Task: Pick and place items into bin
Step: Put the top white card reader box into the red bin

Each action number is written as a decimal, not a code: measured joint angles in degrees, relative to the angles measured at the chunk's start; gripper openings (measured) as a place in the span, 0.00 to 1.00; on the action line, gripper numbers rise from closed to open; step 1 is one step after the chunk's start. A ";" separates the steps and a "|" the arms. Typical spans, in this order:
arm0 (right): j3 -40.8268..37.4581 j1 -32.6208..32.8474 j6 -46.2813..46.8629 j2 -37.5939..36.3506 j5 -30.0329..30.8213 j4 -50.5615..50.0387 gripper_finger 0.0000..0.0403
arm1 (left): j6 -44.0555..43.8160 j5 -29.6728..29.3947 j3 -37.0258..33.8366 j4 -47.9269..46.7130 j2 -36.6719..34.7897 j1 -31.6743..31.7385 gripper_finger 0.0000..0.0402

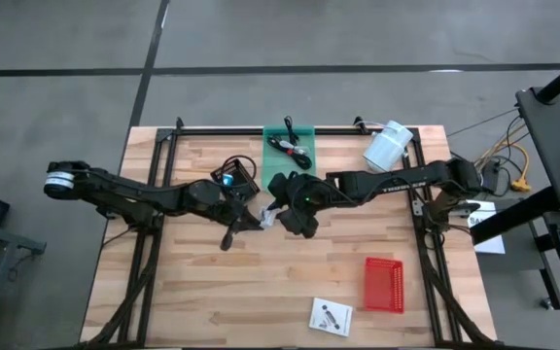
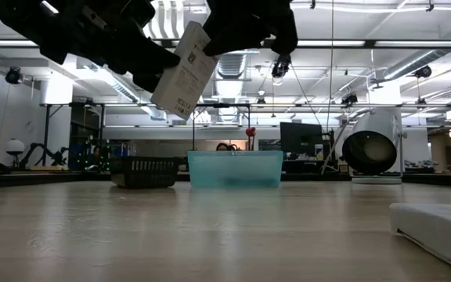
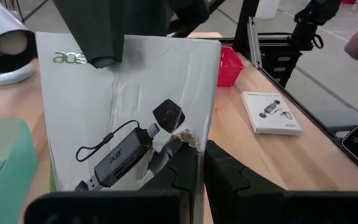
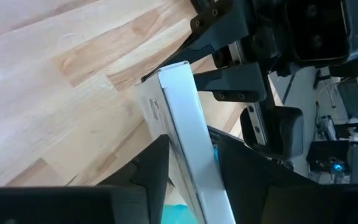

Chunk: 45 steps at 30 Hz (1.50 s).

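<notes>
High view: both arms meet mid-desk (image 1: 212, 292), left gripper (image 1: 251, 220) and right gripper (image 1: 282, 209) on either side of a flat white box (image 1: 266, 214) held up between them. Green bin (image 1: 290, 146) at the far edge holds a coiled black cable (image 1: 290, 146); black basket (image 1: 238, 176) just beside it, red basket (image 1: 384, 284) and a second white packet (image 1: 331, 316) near the front, white lamp (image 1: 388, 146) at far right.

Low view: box (image 2: 184, 70) hangs tilted, well above the desk, between dark arms; teal bin (image 2: 234, 168) behind.

Left wrist view: left fingers (image 3: 229, 180) together, clamped on the box's lower edge (Acer card-reader print).

Right wrist view: right fingers (image 4: 151, 171) apart, straddling the box edge (image 4: 191, 137), touching or not I cannot tell
</notes>
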 joint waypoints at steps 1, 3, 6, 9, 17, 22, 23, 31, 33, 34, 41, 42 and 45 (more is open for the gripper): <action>-0.06 0.00 -0.09 0.00 -0.02 -0.02 0.30 | 0.00 0.02 0.00 0.06 0.00 0.00 0.01; -0.10 0.00 -0.38 0.00 -0.16 -0.04 0.28 | 0.00 0.70 0.00 0.26 0.00 0.00 0.01; -0.18 0.02 -0.83 0.00 -0.26 -0.16 0.25 | 0.00 2.04 0.00 0.32 0.00 0.01 0.01; -0.20 0.02 -0.84 0.00 -0.37 -0.58 0.22 | 0.65 2.13 0.00 0.39 0.00 0.01 0.01; -0.28 0.04 -0.87 0.00 -0.37 -2.70 0.09 | 2.34 2.14 0.00 0.42 0.02 0.02 0.02; 0.69 0.04 -0.26 -0.23 -0.20 -5.03 0.06 | 4.89 2.02 0.00 0.91 0.02 0.02 0.16; 1.09 0.04 0.26 -0.26 -0.08 -5.86 0.06 | 4.97 2.04 -0.04 1.04 0.02 0.00 0.21; 4.83 0.22 10.14 -0.45 3.26 -17.77 0.06 | 10.22 2.15 -0.24 0.75 0.00 0.02 0.53; 5.70 0.38 13.75 -0.46 5.59 -21.04 0.06 | 11.13 2.15 -0.26 0.55 0.00 -0.04 0.58; 6.10 0.56 15.84 -0.50 6.87 -22.83 0.06 | 11.23 1.92 -0.26 0.55 0.00 -0.04 0.59; 7.59 2.71 32.41 -2.07 9.04 -36.22 0.06 | 11.15 -4.18 -0.26 0.59 0.00 0.02 0.61; 7.59 3.28 34.67 -2.48 9.05 -37.71 0.06 | 11.13 -5.23 -0.26 0.55 0.00 0.02 0.61; 7.57 5.36 42.25 -3.90 9.05 -41.52 0.06 | 11.11 -7.50 -0.26 0.69 0.00 0.02 0.61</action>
